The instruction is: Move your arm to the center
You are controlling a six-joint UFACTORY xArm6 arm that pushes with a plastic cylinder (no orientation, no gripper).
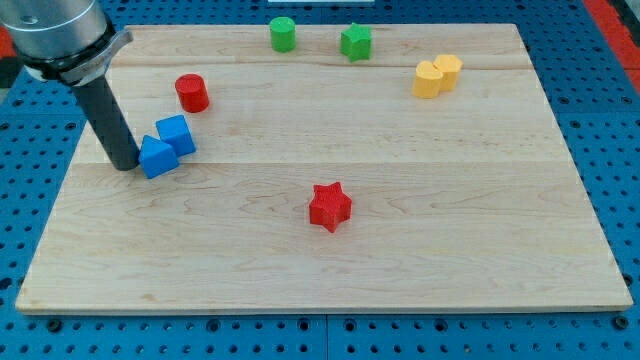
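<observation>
My tip (126, 165) rests on the wooden board (400, 250) at the view's left. It touches the left side of a blue triangular block (157, 157). A blue cube (176, 134) sits just up and right of that block, touching it. A red cylinder (191, 93) stands above them. A red star (330, 206) lies near the board's middle, far to the right of my tip.
A green cylinder (283, 34) and a green star (355, 42) sit at the view's top. A yellow heart-shaped block (428, 80) and a yellow hexagonal block touch at the upper right. Blue pegboard (610, 120) surrounds the board.
</observation>
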